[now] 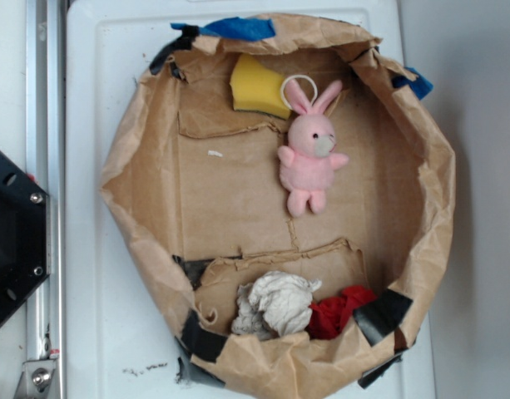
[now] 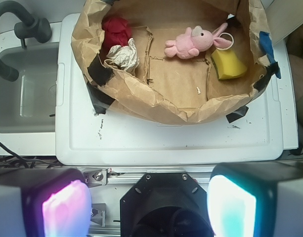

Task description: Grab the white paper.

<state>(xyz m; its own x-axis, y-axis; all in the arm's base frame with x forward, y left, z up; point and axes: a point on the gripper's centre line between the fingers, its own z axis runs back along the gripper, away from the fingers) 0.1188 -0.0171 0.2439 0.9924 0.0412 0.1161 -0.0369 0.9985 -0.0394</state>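
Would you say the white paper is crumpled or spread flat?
Crumpled: the white paper is a creased ball beside the red cloth.

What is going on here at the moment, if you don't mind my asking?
The robot is meant to grab the white paper, but nothing is being handled yet. The crumpled ball lies inside the brown paper enclosure, touching a red cloth bundle. A pink plush bunny and a yellow sponge lie at the far end from it. In the wrist view the gripper is open and well back from the enclosure, holding nothing.
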